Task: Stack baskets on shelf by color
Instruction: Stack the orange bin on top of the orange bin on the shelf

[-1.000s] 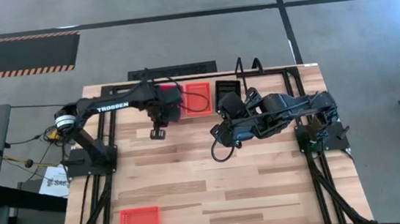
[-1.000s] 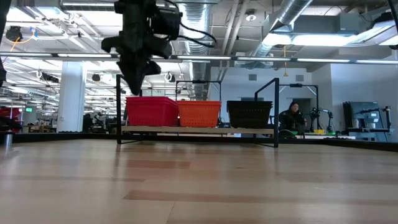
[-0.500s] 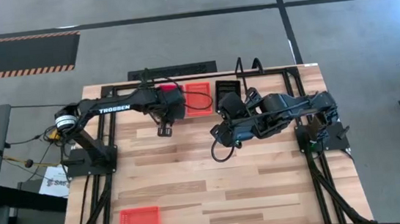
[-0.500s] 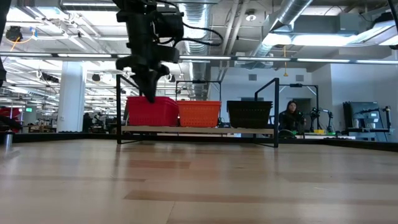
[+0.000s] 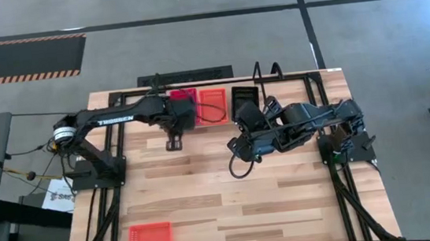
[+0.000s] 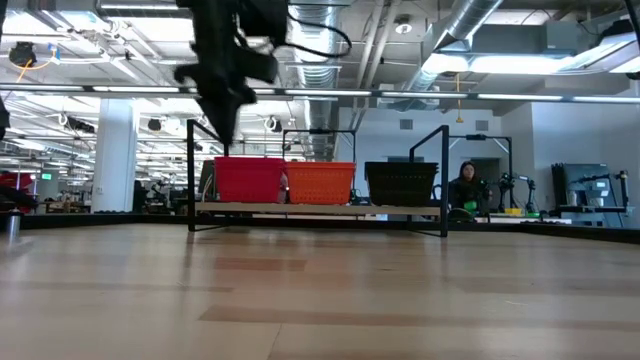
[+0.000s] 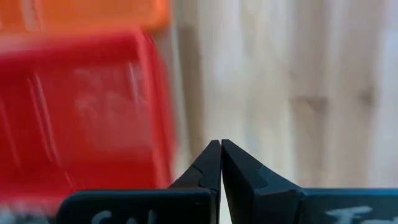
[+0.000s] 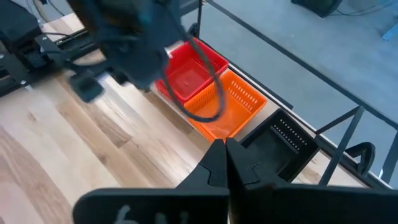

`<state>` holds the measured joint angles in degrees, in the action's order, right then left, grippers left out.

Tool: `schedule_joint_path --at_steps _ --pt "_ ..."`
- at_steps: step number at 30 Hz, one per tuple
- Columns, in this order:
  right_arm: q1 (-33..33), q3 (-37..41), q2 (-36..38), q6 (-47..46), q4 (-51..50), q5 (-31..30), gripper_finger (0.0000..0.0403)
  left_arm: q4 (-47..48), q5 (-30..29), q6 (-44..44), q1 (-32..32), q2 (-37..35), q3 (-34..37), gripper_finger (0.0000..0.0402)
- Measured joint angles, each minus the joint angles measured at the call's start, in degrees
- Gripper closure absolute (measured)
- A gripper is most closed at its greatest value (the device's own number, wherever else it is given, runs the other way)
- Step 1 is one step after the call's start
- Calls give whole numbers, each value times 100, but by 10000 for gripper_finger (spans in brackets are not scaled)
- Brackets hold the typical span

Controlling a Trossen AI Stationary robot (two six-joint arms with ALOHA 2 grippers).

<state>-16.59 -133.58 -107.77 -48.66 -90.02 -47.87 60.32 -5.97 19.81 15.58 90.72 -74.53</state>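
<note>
On the shelf at the table's far edge stand a red basket stack, an orange stack and a black stack. From above they show as red basket stack, orange stack and black stack. My left gripper is shut and hovers just above and in front of the red stack, its tip clear of the rim. My right gripper is shut and waits mid-table, in front of the black stack. A single red basket lies flat at the near left.
The shelf's black upright rods rise at both ends of the board. Black frame rails run along the table's left and right sides. Bare wood lies between the arms and the near edge. A person sits in the room behind.
My left gripper dipped down toward the red stack's top, then rose again and drew slightly toward the table's left. In the low view the red stack's left end now sits closer to the orange stack than before. The right arm barely shifted.
</note>
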Motion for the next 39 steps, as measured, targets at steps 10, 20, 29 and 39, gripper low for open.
schedule_joint_path --at_steps 10,20,29,39 --pt "-74 0 0 343 1 5 402 1877 -192 -3856 -1870 -1482 -111 401" --pt "-92 -2 0 874 26 23 401 2110 -1005 -7832 -4027 -2307 -113 401" --pt "-197 -2 0 1035 48 21 400 2072 -179 -7600 -4834 -2048 465 396" --pt "-262 -2 0 1033 50 19 400 654 1073 -7175 -5461 -1286 1232 327"
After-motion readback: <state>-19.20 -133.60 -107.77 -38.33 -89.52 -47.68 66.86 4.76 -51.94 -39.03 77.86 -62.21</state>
